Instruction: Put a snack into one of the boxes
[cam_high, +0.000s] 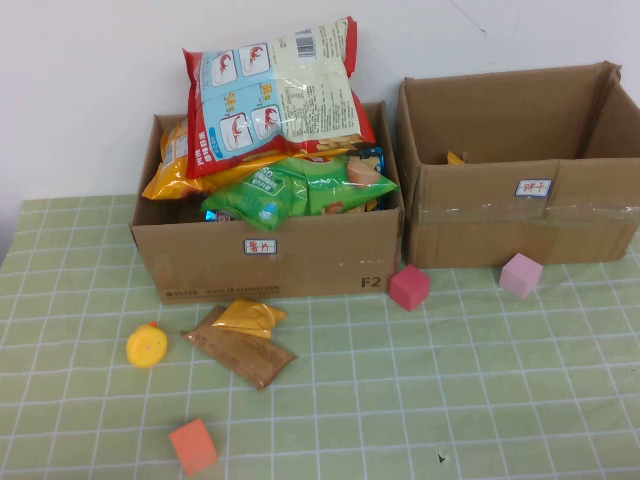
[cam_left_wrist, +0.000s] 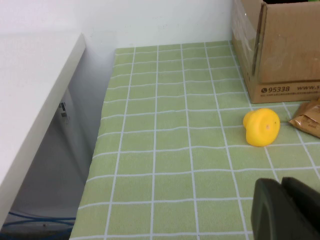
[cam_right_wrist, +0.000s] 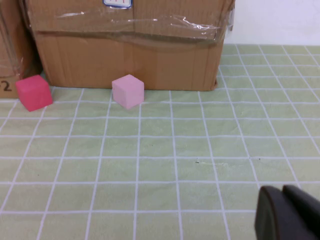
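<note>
The brown snack packet (cam_high: 240, 346) is lying flat on the checked tablecloth (cam_high: 450, 400) at lower left of the high view, just in front of the overfull left box (cam_high: 265, 262), with a gold packet (cam_high: 250, 316) touching it. The left gripper (cam_left_wrist: 287, 210) is held high with the yellow duck toy (cam_left_wrist: 262, 127) in view, the right gripper (cam_right_wrist: 290, 214) facing the pink cube (cam_right_wrist: 128, 91); both sets of fingers look closed together. Taking the packet by a raised edge and choosing the roomier right box (cam_high: 520, 215) should be working best.

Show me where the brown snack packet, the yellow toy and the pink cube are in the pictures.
brown snack packet (cam_high: 240, 345), high view, middle of the wrapper.
yellow toy (cam_left_wrist: 262, 127), left wrist view, centre of its rounded body.
pink cube (cam_right_wrist: 128, 91), right wrist view, its front face.
</note>
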